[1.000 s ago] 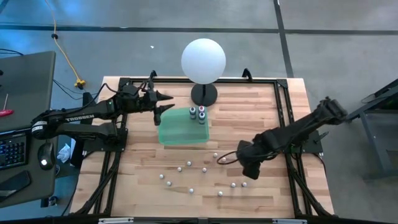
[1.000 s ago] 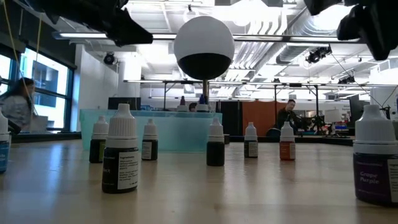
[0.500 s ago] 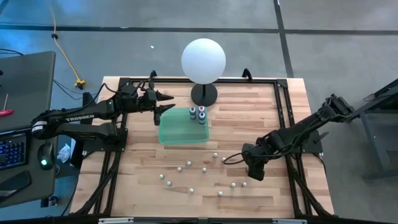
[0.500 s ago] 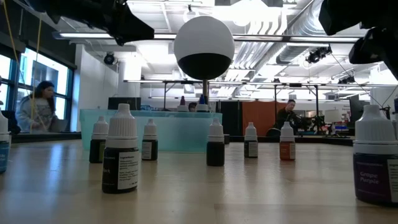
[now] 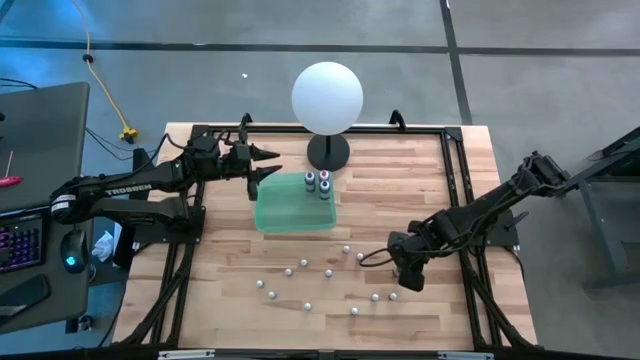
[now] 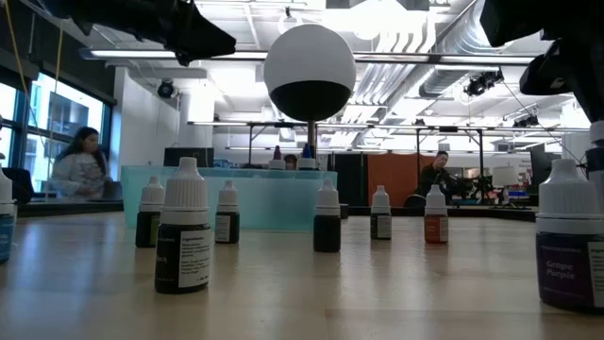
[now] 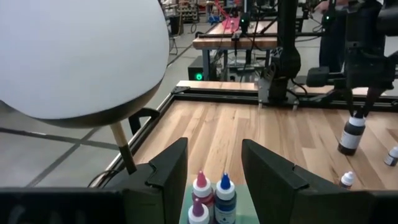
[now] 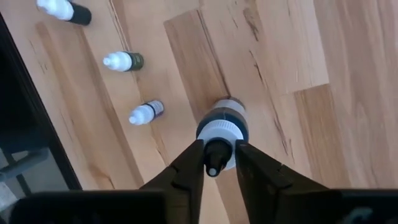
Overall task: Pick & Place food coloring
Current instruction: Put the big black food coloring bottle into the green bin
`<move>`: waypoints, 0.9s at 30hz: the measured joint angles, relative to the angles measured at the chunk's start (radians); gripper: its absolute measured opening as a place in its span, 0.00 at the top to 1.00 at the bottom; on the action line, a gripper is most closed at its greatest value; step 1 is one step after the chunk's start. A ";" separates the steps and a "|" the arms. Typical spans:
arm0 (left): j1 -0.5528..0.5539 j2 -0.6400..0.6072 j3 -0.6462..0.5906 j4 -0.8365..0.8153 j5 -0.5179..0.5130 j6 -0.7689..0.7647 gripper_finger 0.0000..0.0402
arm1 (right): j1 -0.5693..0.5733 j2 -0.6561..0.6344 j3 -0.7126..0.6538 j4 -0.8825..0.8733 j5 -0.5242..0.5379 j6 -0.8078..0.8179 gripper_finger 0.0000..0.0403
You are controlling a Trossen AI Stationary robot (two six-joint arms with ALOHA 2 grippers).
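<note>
Right gripper [image 8: 214,163] stands low over the table near its right edge, fingers narrowed around the cap of one upright food coloring bottle [image 8: 222,127], pads at or just off the nozzle; firm contact cannot be confirmed; bottle base on the wood. Loose bottles [image 5: 305,268] scattered across the front half of the table [image 5: 400,175]; three more stand in the green tray [image 5: 290,210] by the globe lamp [image 5: 327,97]. Left gripper [image 7: 214,168] hovers over the tray's back-left corner, fingers parted, holding nothing.

open-plan lab, exposed ceiling ducts [image 6: 444,42]
</note>
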 joint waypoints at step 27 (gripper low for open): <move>0.000 0.000 0.000 0.001 -0.001 0.002 0.63 | -0.341 0.015 0.358 0.018 0.034 -0.721 0.91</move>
